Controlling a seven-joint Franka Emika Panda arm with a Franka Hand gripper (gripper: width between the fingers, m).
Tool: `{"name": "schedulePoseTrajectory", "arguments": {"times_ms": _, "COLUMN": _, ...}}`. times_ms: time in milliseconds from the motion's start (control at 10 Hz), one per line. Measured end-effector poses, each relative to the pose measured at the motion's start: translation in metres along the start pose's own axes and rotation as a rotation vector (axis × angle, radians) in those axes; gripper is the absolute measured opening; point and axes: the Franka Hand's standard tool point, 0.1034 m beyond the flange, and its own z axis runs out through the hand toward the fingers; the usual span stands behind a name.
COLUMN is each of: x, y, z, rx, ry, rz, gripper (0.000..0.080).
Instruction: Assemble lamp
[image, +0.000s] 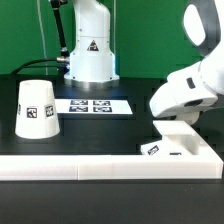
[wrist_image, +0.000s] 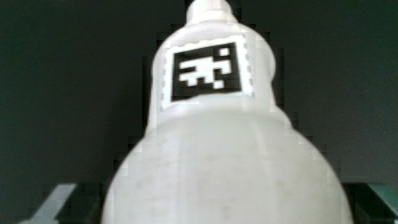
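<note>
The white bulb (wrist_image: 217, 150) fills the wrist view, its black-and-white tag facing the camera and its narrow end pointing away. My gripper (wrist_image: 214, 208) is shut on the bulb's wide round body, with dark fingers (wrist_image: 50, 203) showing at either side. In the exterior view my gripper (image: 172, 112) is low over the table behind the flat square base (image: 182, 144) at the exterior view's right, and the bulb shows partly below the hand. The tapered shade (image: 37, 108) stands wide end down on the table at the exterior view's left.
A white L-shaped rail (image: 100, 166) runs along the table's front edge, and the base sits in its corner. The marker board (image: 92, 104) lies mid-table. The white robot pedestal (image: 90, 45) stands behind it.
</note>
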Motion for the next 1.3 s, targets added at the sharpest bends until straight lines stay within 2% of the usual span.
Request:
{"name": "schedulePoseTrajectory", "arguments": {"times_ms": 400, "x": -0.039, "y": 0.045, "z": -0.051, "rx": 0.045, "ry": 0.008, "rz": -0.122, "gripper": 0.0579}}
{"name": "schedulePoseTrajectory", "arguments": {"times_ms": 500, "x": -0.041, "y": 0.055, "z": -0.06, "rx": 0.052, "ry": 0.029, "rz": -0.114, "gripper": 0.0579}}
{"name": "schedulePoseTrajectory", "arguments": {"times_ms": 600, "x": -0.034, "y": 0.054, "z": -0.058, "rx": 0.045, "ry": 0.066, "rz": -0.109, "gripper": 0.0579}}
{"name": "schedulePoseTrajectory", "arguments": {"times_ms": 800, "x": -0.034, "y": 0.053, "z": -0.056, "rx": 0.044, "ry": 0.066, "rz": -0.111, "gripper": 0.0579}}
{"name": "schedulePoseTrajectory", "arguments": {"times_ms": 900, "x": -0.023, "y": 0.058, "z": -0.063, "rx": 0.033, "ry": 0.183, "rz": -0.103, "gripper": 0.0579}}
{"name": "schedulePoseTrajectory", "arguments": {"times_ms": 1000, "x": -0.025, "y": 0.063, "z": -0.069, "rx": 0.033, "ry": 0.249, "rz": -0.108, "gripper": 0.0579}}
{"name": "schedulePoseTrajectory", "arguments": {"times_ms": 1300, "x": -0.037, "y": 0.08, "z": -0.115, "rx": -0.005, "ry": 0.449, "rz": -0.08, "gripper": 0.0579}}
